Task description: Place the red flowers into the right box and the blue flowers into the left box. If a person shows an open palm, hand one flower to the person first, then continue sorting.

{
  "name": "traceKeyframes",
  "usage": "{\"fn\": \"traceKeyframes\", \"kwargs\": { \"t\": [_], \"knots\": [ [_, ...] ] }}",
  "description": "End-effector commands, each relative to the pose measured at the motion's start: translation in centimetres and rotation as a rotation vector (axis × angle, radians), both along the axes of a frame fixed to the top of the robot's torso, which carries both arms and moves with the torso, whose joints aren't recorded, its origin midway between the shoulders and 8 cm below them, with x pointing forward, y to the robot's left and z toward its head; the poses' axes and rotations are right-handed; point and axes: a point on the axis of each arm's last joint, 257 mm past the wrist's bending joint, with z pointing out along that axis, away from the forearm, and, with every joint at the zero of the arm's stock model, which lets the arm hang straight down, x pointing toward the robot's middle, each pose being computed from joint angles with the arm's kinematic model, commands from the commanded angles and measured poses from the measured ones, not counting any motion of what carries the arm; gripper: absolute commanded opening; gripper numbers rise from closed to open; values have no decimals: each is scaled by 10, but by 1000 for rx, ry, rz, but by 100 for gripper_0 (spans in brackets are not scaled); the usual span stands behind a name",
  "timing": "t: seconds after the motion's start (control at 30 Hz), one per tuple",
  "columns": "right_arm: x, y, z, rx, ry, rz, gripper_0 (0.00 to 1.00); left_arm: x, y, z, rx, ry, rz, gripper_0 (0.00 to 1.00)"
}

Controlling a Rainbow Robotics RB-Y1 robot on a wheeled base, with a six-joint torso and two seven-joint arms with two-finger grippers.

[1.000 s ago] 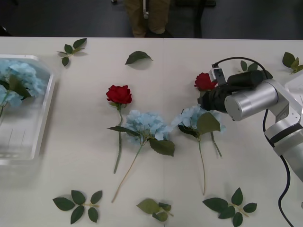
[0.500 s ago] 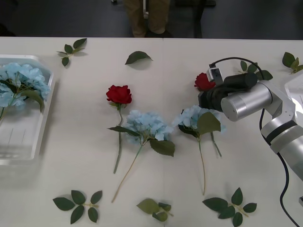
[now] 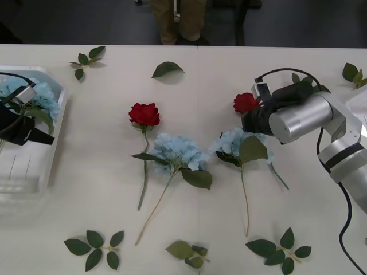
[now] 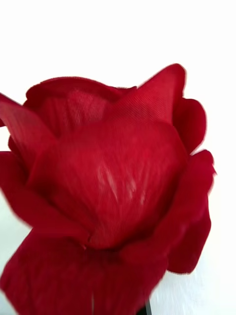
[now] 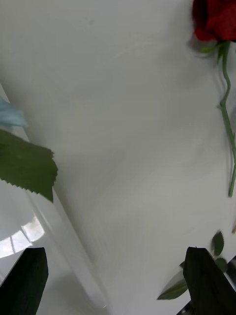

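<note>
While sorting: reds go right, blues left.
Right gripper [image 3: 250,114]: jaws clamped on a rose [image 3: 245,102], not yet lifting it.
Left gripper [image 3: 43,137]: jaws apart, over the tray [image 3: 50,150], blue released.

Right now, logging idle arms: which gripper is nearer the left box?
Left. The left gripper sits over the left box; the right gripper is far across, at a red rose.
</note>
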Motion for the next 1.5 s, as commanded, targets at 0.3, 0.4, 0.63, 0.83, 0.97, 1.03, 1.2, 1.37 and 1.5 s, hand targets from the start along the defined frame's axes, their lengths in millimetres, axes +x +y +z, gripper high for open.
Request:
{"fn": "traceKeyframes", "kwargs": {
  "t": [0.3, 0.4, 0.63, 0.83, 0.97, 1.03, 1.2, 1.37, 1.5],
  "knots": [
    [-35, -123, 169, -15, 17, -65, 0, 61, -135, 4, 81, 40, 69, 80],
    [-53, -174, 185, -61, 59, -120, 0, 64, -154, -7, 145, 56, 90, 80],
    [-87, -306, 189, -64, 183, -294, 0, 57, -201, -26, 238, 76, 158, 80],
    [-101, -396, 162, -97, 191, -389, 0, 51, -233, -34, 259, 62, 194, 80],
    [-110, -433, 129, -103, 186, -428, 0, 44, -244, -38, 277, 46, 219, 80],
    [-107, -444, 117, -110, 157, -435, 0, 42, -247, -42, 296, 28, 232, 80],
    [-100, -443, 83, -72, 132, -470, 0, 44, -236, -52, 380, -44, 252, 80],
    [-92, -431, 44, -40, 108, -492, 0, 42, -228, -63, 412, -59, 296, 80],
    [-90, -423, 33, -24, 96, -485, 0, 37, -233, -71, 400, -44, 301, 80]
  ]
}}
